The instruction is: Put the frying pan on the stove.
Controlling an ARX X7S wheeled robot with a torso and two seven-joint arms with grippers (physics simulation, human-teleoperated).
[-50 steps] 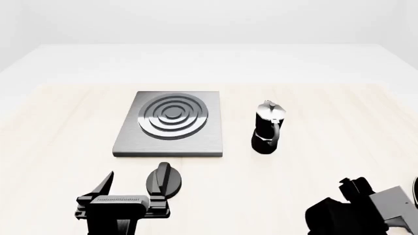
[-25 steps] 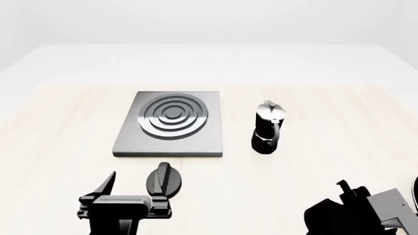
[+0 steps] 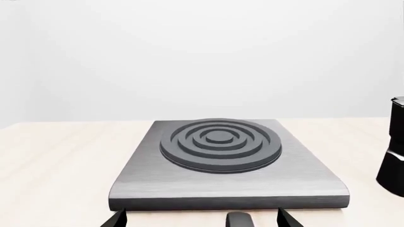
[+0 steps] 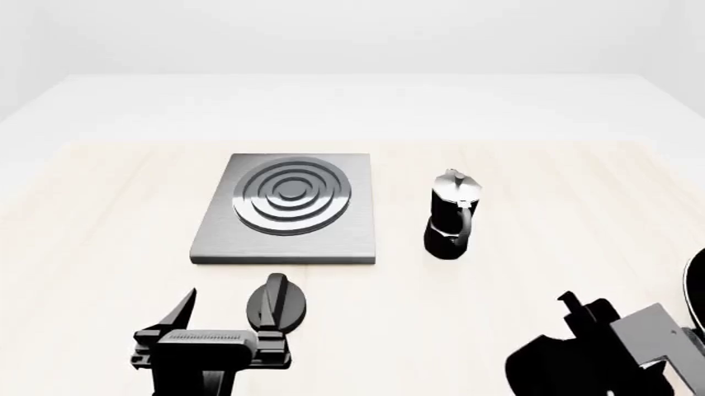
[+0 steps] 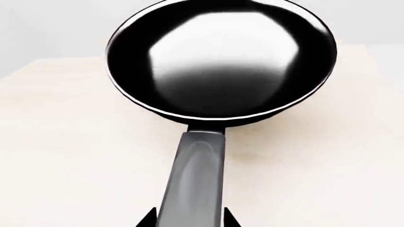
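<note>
The frying pan (image 5: 221, 56), glossy black with a bright reflective inside, fills the right wrist view. Its grey handle (image 5: 194, 179) runs back between the fingertips of my right gripper (image 5: 188, 220), which is shut on it, the tips pressed to both sides. In the head view only the pan's rim (image 4: 697, 289) shows, at the right edge beside the right gripper (image 4: 608, 327). The stove (image 4: 289, 206), a dark-grey plate with ring burner, lies at the table's centre-left. My left gripper (image 4: 218, 320) stands open in front of the stove (image 3: 221, 146), holding nothing.
A black-and-silver moka pot (image 4: 451, 216) stands upright just right of the stove. A small round black knob (image 4: 277, 304) sits in front of the stove's front edge, next to my left gripper; its top (image 3: 239, 221) shows between the open fingers.
My right arm has shifted left and slightly up, and more of the pan's rim has come into the head view at the right edge. The left arm barely moved.
</note>
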